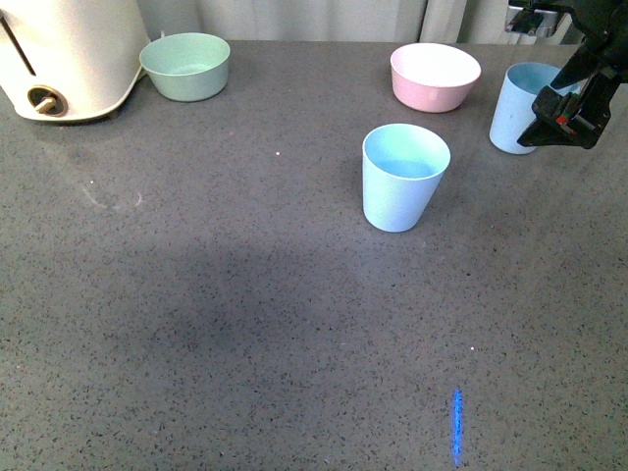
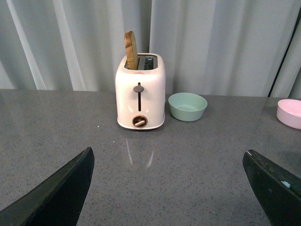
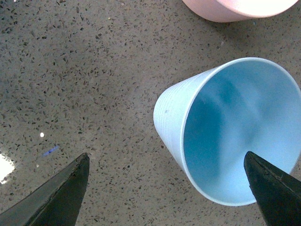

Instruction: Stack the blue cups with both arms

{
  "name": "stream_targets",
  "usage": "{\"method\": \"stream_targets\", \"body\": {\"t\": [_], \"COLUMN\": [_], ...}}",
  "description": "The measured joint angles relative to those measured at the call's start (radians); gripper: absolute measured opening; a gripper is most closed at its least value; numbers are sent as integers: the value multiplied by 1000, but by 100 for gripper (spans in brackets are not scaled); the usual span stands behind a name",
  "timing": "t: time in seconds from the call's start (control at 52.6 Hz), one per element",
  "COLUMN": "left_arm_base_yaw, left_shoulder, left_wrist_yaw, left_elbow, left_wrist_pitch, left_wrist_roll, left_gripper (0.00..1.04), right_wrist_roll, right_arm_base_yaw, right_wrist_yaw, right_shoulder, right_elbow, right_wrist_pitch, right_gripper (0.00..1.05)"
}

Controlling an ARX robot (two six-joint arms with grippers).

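One blue cup (image 1: 402, 178) stands upright at the middle of the grey table. The second blue cup (image 1: 517, 106) stands upright at the far right, beside the pink bowl. My right gripper (image 1: 559, 120) hangs open just above and in front of that second cup, partly covering it. In the right wrist view the cup (image 3: 225, 127) lies between the open jaws, nearer one finger (image 3: 275, 190), and nothing is held. My left gripper (image 2: 169, 183) is open and empty over bare table; its arm does not show in the front view.
A pink bowl (image 1: 435, 77) sits at the back, between the two cups. A green bowl (image 1: 185, 66) and a cream toaster (image 1: 64, 54) stand at the back left. The toaster (image 2: 140, 92) holds a wooden slice. A curtain hangs behind the table.
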Motion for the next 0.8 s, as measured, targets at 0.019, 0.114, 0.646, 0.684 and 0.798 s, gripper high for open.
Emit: {"method": "stream_targets", "body": {"t": [0.019,0.114,0.646,0.684,0.798], "left_arm_base_yaw": [0,0,0,0,0], "left_shoulder": [0,0,0,0,0], "left_wrist_yaw": [0,0,0,0,0], "left_elbow": [0,0,0,0,0], "left_wrist_pitch": [0,0,0,0,0], "left_wrist_roll": [0,0,0,0,0], "left_gripper": [96,96,96,96,96], "right_wrist_roll": [0,0,-2,-2,-11], "right_arm_base_yaw": [0,3,5,5,-1], "right_wrist_yaw": [0,1,-18,-20,-33], "right_shoulder": [3,14,31,29,-2], "right_elbow": [4,16,25,21,-15], "right_wrist_pitch": [0,0,15,15,11], "right_gripper": [93,80,9,2,2]}}
